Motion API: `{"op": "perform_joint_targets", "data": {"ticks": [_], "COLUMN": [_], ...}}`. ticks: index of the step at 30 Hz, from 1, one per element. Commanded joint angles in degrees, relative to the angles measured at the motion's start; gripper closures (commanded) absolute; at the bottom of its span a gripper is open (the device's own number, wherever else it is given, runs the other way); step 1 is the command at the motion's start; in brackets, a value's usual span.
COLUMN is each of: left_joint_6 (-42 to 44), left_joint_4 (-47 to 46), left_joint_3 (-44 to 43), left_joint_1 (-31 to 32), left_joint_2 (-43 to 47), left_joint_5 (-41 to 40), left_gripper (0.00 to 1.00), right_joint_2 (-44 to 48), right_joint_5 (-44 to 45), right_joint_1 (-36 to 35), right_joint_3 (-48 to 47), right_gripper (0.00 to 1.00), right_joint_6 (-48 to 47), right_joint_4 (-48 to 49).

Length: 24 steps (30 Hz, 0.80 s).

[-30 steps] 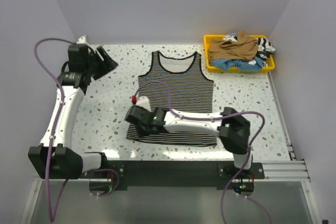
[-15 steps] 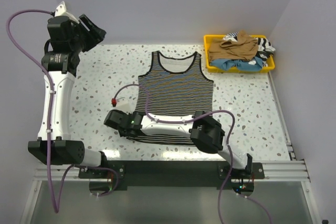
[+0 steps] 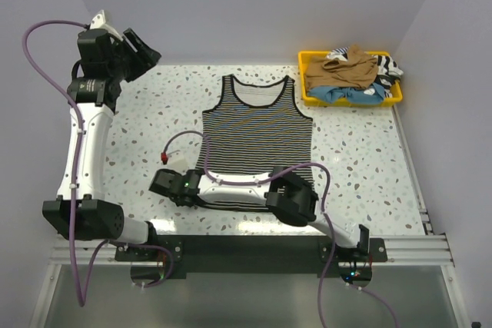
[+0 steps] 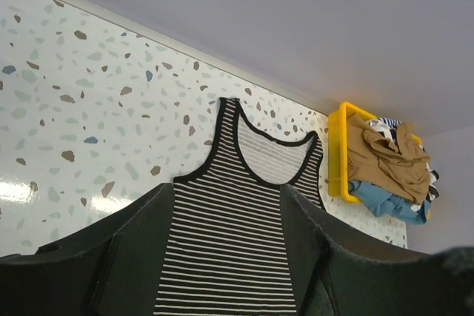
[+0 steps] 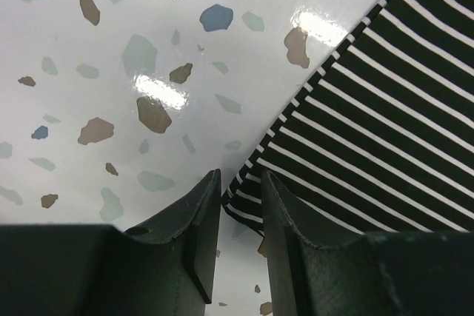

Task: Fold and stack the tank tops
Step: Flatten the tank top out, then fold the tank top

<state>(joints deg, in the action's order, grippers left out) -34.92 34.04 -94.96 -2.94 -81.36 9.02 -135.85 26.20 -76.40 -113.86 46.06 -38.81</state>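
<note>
Striped tank top (image 3: 257, 140) judged soft, limp; best pinched at hem corners. Right end effector (image 5: 241, 180) narrowly parted astride its hem corner, nothing gripped; left end effector (image 4: 226, 201) spread wide, empty.

The right end effector (image 5: 241, 183) holds its two dark fingers (image 5: 194, 216) a narrow gap apart, straddling the hem corner of the black-and-white striped cloth tank top (image 5: 385, 123), which lies on the white speckled tabletop (image 5: 96, 57).
</note>
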Motion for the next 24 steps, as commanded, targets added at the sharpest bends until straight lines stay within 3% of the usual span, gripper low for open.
{"op": "perform_joint_targets", "data": {"ticks": [1,7,9,13,16,20,24], "left_joint_6": [-0.5,-0.8,-0.8,-0.9,-1.2,-1.6,-2.2], "left_joint_4": [-2.8,-5.0,-5.7,-8.3,-10.4,-14.2,-17.8], "left_joint_3": [1.8,6.7,8.3,14.1,18.7,25.4,29.4], "left_joint_1": [-0.1,-0.1,0.0,0.0,0.6,2.5,7.6], "left_joint_2": [0.9,0.3,0.3,-0.5,-1.5,-4.0,-9.2], "left_joint_5": [1.1,1.1,0.7,0.2,0.0,-0.1,0.2], "left_gripper": [0.36,0.37,0.37,0.38,0.39,0.41,0.44], "right_joint_2": [-0.5,0.7,1.6,3.5,8.6,19.6,27.3], "right_joint_5": [1.6,1.8,1.4,0.3,-1.9,-6.7,-9.3], "right_joint_1": [-1.3,-2.0,-2.2,-2.2,-2.2,-2.2,-2.2], "right_joint_3": [-0.5,2.6,4.5,7.4,11.9,27.5,37.1], "right_gripper": [0.68,0.69,0.75,0.99,1.00,1.00,1.00], "right_joint_6": [1.1,1.3,1.2,1.0,-0.3,-0.5,0.9], "right_joint_4": [-1.2,-1.2,-0.6,0.0,2.7,12.0,15.1]}}
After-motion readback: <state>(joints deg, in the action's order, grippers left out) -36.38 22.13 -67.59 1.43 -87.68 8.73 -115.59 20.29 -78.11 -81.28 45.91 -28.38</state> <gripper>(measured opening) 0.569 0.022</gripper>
